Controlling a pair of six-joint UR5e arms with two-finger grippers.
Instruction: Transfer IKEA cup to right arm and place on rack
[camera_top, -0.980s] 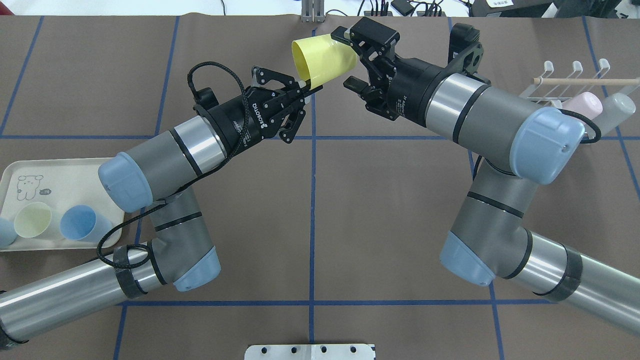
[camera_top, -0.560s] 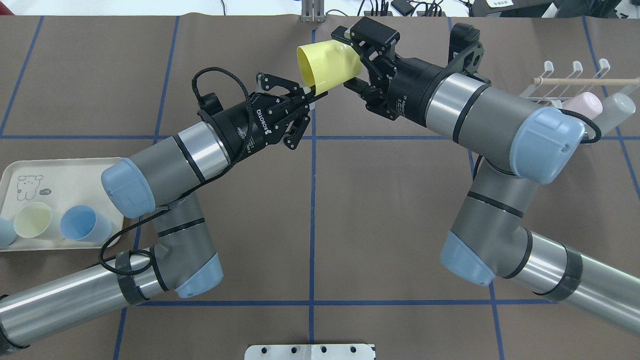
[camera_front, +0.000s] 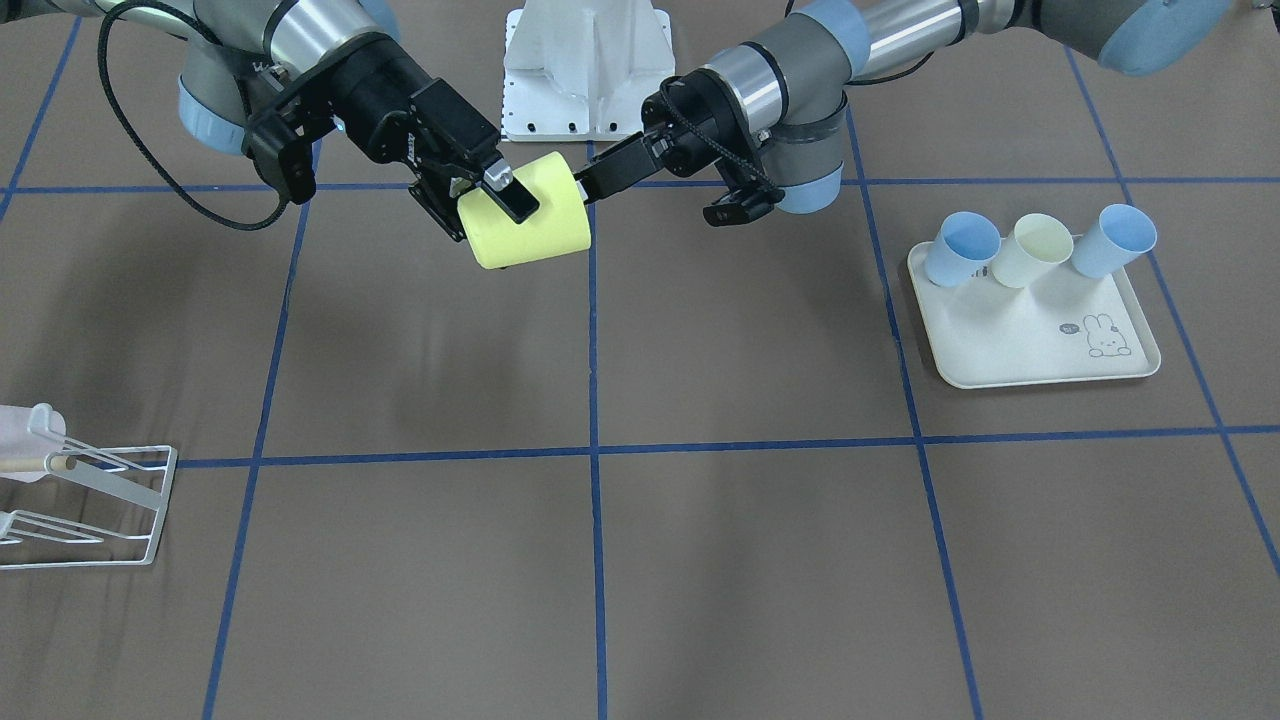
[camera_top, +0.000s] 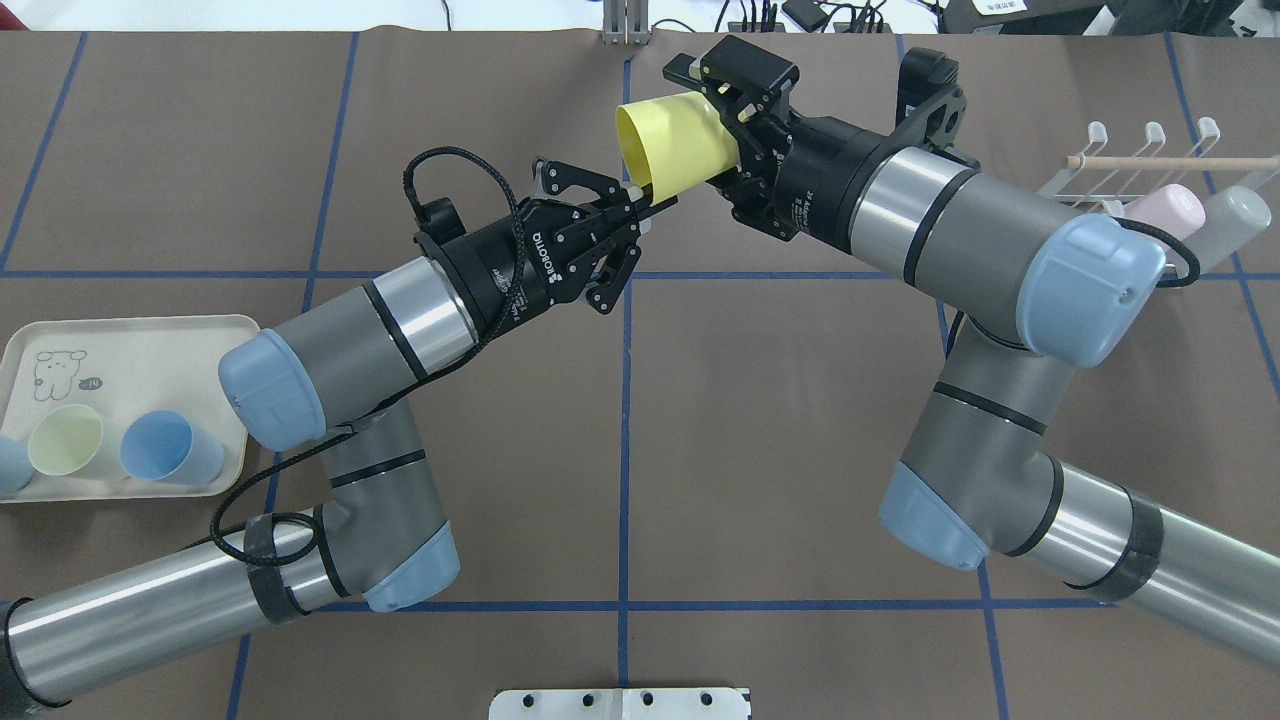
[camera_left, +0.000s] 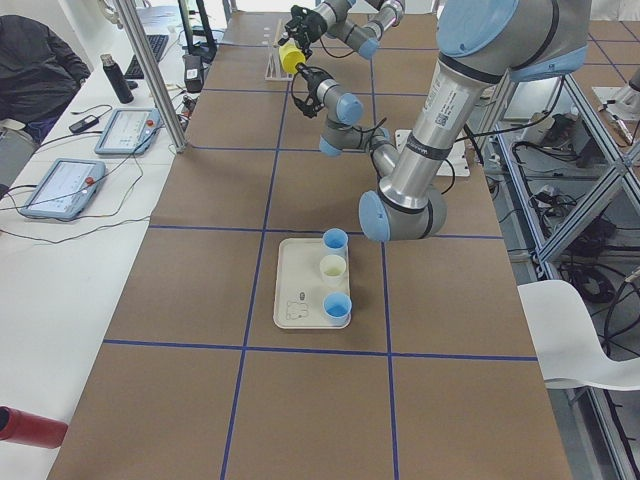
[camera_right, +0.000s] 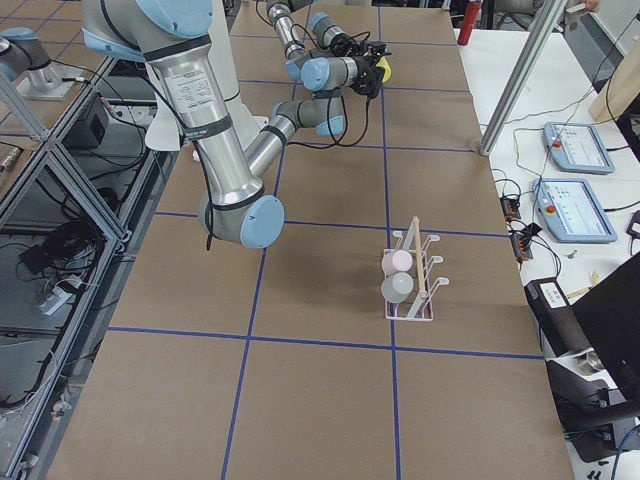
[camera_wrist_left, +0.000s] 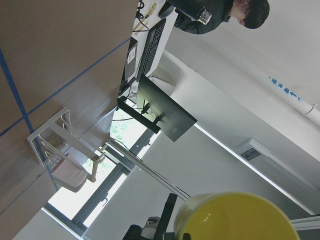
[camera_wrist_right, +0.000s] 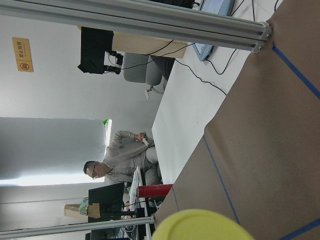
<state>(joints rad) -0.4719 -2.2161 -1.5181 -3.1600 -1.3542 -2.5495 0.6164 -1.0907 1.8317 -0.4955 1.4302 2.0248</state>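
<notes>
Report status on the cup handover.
Left tool shut on yellow cup rim. Right tool open at its base end. Cup midair; nothing loose on table toward rack.

Silver-grey jointed left arm (camera_top: 330, 345) and right arm (camera_top: 960, 220) meet at twelve o'clock; black left gripper (camera_top: 640, 196) pinches, black right gripper (camera_top: 712, 125) is open at, one yellow plastic cup (camera_top: 665, 140).
</notes>
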